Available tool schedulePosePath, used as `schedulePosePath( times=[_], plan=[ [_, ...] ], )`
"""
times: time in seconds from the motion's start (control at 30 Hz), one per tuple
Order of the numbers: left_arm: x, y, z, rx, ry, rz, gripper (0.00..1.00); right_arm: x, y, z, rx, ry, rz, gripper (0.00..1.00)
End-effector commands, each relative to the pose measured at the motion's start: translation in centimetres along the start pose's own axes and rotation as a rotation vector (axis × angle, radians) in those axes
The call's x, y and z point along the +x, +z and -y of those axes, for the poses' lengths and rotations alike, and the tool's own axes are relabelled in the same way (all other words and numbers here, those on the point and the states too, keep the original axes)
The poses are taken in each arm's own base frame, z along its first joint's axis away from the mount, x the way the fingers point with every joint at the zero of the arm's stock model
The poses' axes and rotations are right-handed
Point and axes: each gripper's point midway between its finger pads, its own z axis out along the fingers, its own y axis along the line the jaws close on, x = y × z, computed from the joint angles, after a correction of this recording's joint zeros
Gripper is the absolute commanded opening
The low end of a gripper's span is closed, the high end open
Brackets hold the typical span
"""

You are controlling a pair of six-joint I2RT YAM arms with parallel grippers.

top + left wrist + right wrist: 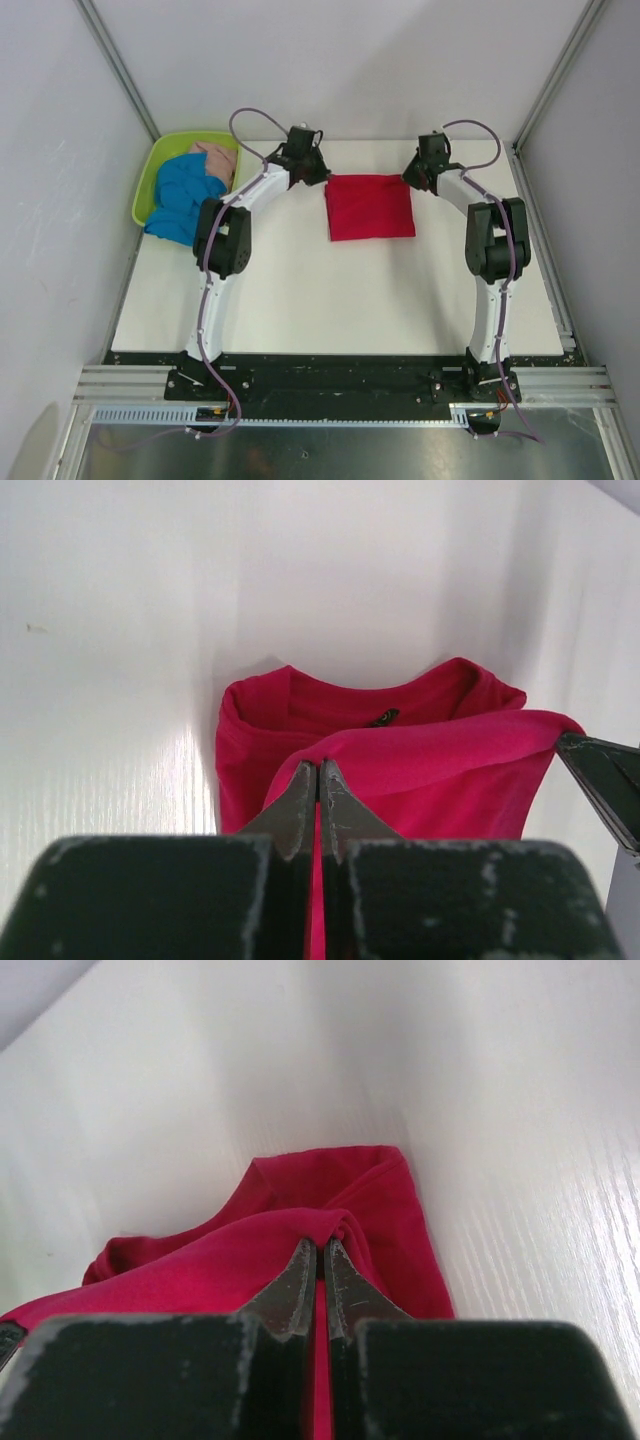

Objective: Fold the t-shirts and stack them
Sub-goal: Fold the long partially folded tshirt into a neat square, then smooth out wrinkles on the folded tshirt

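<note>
The red t-shirt (370,206) lies folded into a near square at the far middle of the white table (330,300). My left gripper (318,172) is shut on its far left corner, and the cloth (400,770) is lifted at the tips. My right gripper (412,172) is shut on its far right corner, and the cloth (300,1230) rises in a fold there. The blue t-shirt (183,198) and the pale pink t-shirt (216,160) lie bunched in the lime-green basket (165,150) at the far left.
The basket hangs partly over the table's left edge. Grey walls and metal posts enclose the table on three sides. The right gripper's dark tip (600,780) shows at the right edge of the left wrist view.
</note>
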Motion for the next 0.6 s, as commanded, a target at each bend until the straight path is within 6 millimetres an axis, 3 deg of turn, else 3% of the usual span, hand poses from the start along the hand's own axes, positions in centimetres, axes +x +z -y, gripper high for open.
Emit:
schedulePosePath(
  times=[0.0,0.07,0.13,0.2,0.27,0.37,0.57],
  plan=[
    [-4.3,-0.6,1.2,0.039,0.031,0.102,0.04,-3.8,0.2,-1.9,-0.046,-0.007,0.087,0.13],
    [-4.8,-0.4,0.9,0.045,0.048,0.105,0.23,-4.3,0.3,-1.8,-0.046,-0.014,0.087,0.37],
    [-5.8,-0.5,0.7,0.049,0.069,0.123,0.4,-5.0,0.0,-2.1,-0.053,-0.032,0.092,0.53],
    [-7.1,-1.2,0.7,0.059,0.078,0.144,0.53,-5.9,-0.6,-2.5,-0.058,-0.054,0.096,0.59],
    [-7.7,-2.0,1.2,0.081,0.09,0.147,0.58,-6.5,-1.2,-2.9,-0.06,-0.069,0.092,0.6],
    [-6.8,-2.8,2.3,0.122,0.104,0.116,0.5,-6.1,-1.9,-3.7,-0.085,-0.074,0.061,0.52],
    [-2.1,-2.4,3.1,0.169,0.104,-0.005,0.2,-2.9,-1.2,-4.1,-0.106,-0.101,-0.035,0.33]
  ],
)
